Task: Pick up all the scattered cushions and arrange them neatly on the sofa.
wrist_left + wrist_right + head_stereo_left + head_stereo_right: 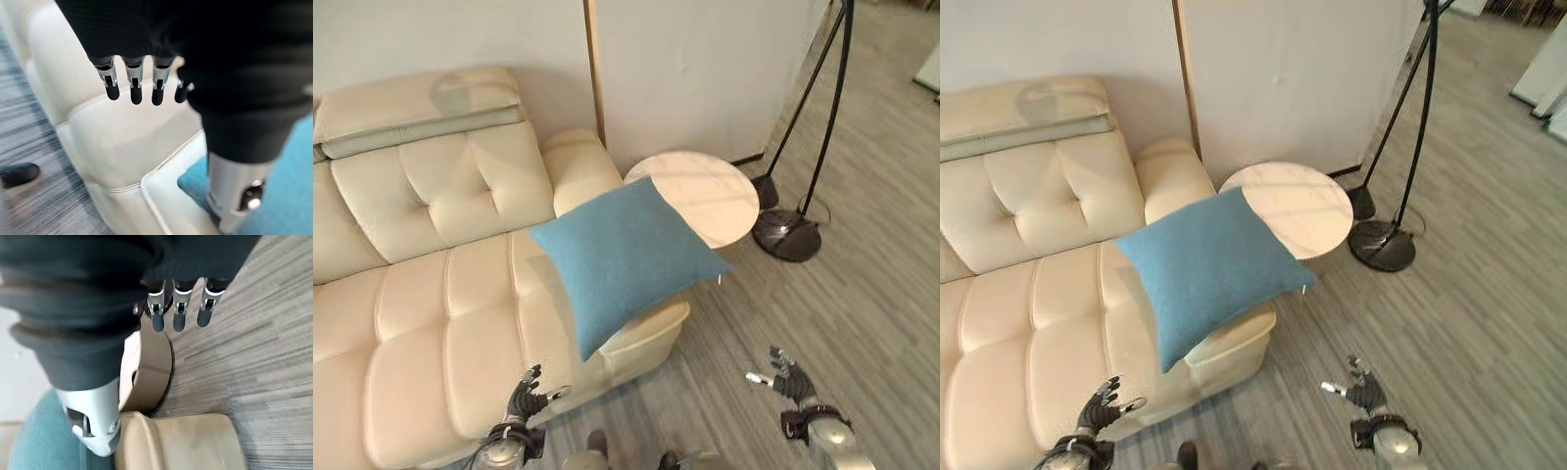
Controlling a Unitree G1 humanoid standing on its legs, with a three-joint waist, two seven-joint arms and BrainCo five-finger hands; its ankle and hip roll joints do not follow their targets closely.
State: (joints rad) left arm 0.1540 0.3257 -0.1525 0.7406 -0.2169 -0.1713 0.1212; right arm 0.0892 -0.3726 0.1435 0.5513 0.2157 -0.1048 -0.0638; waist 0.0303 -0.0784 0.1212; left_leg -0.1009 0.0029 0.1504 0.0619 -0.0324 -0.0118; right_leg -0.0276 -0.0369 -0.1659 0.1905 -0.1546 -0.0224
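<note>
Fingers on our left hand [523,399] and right hand [790,378] are loosely spread, holding nothing. The square blue fabric cushion [625,257] sits mid-frame, corner-up like a diamond, overhanging the cream tufted leather sofa [431,323] edge. The right wrist view catches the round beige side table [146,369] edge-on.

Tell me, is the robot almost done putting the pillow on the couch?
Partly. The blue cushion is off the floor and lies on the cream sofa, but it sits crooked over the end by the armrest, one corner sticking out toward the round side table. The left hand and right hand are open and hold nothing. Straightening the cushion is left.
</note>
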